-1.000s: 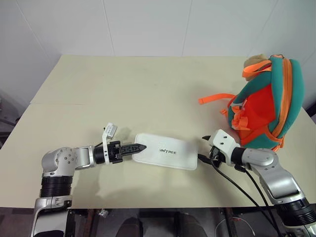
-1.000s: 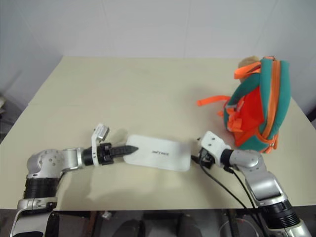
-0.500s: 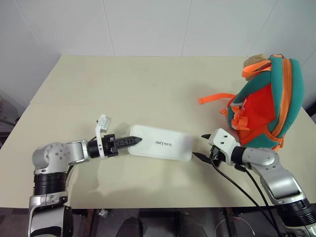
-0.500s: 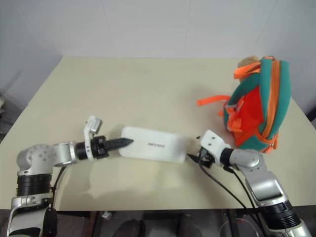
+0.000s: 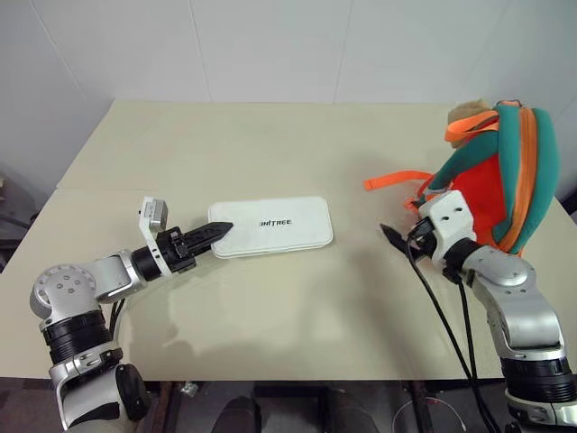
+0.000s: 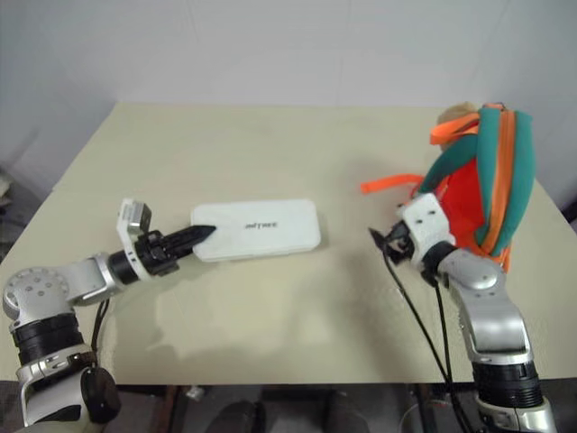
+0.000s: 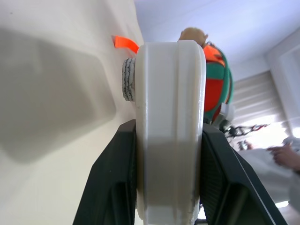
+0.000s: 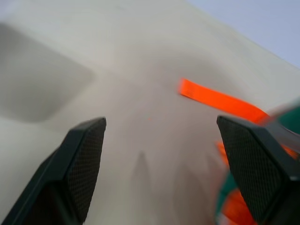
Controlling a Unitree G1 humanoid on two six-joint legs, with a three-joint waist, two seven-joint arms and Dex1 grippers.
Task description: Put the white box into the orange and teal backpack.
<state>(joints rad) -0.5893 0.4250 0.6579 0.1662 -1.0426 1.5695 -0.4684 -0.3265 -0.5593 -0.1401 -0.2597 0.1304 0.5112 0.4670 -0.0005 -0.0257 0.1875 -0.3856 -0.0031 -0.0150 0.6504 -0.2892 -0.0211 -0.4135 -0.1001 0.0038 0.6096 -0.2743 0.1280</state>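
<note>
At the lower left of the left eye view we see the left pincer (image 5: 215, 231) clenched on the short left end of the white box (image 5: 275, 225); the left wrist view shows a black finger (image 7: 112, 187) pressed against each side of that end. The box lies flat, a little left of the frame's centre, over the pale bench (image 5: 270, 144), its grey lettering facing up. It is held just above the bench.

Right of centre, the right pincer (image 5: 395, 237) is released, its fingers (image 8: 82, 159) spread wide with nothing between them, well apart from the box. Just beside it, at the right edge of the frame, the orange and teal backpack (image 5: 505, 180) stands upright on the bench. One orange strap (image 5: 397, 179) trails off it toward the centre, and a tan plush toy (image 5: 464, 112) sits at its top.
</note>
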